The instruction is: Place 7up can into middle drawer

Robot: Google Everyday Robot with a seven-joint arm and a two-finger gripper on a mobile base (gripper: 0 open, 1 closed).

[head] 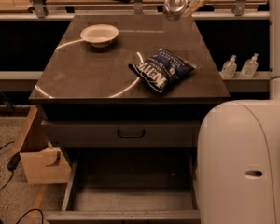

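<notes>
The 7up can [175,4] is a small silver can with its shiny round end facing me, held in the air above the back right of the cabinet top. My gripper [185,0] is shut on the can at the top of the view, its fingers partly hidden behind it. The middle drawer [130,190] is pulled open at the bottom of the cabinet, showing a bare grey floor and side rails. It lies far below and in front of the can.
A dark blue crisp bag [162,69] lies on the cabinet top [84,73] right of centre. A white bowl [99,34] sits at the back left. The shut drawer with a black loop handle [131,134] is above the open one. My white arm body [245,162] fills the lower right. Two small bottles [240,66] stand on a shelf at the right. A cardboard box [39,157] stands on the floor at the left.
</notes>
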